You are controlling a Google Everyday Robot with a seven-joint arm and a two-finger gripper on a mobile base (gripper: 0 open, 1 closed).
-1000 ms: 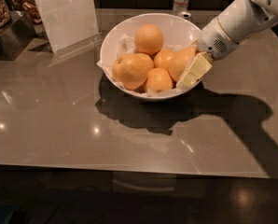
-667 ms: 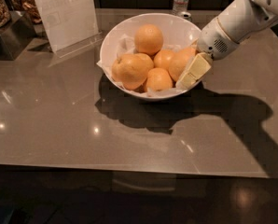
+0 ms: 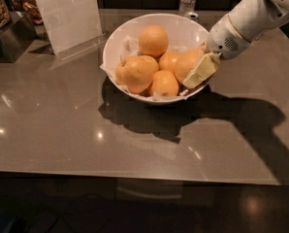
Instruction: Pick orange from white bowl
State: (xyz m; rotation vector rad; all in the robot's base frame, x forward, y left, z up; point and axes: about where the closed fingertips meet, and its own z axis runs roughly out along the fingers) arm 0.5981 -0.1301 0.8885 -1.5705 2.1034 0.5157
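So, gripper point(image 3: 197, 72) is against the orange point(image 3: 184, 62), right-edge side of white bowl point(image 3: 116, 42), nr bench's far edge. Can't tell if it's clamped. Orange not lifted yet; lift-out left.

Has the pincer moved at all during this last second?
No. The pincer is at the same spot as before, at the right rim of the bowl.

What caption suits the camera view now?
End effector at the right rim of the white bowl, against the rightmost orange of six.
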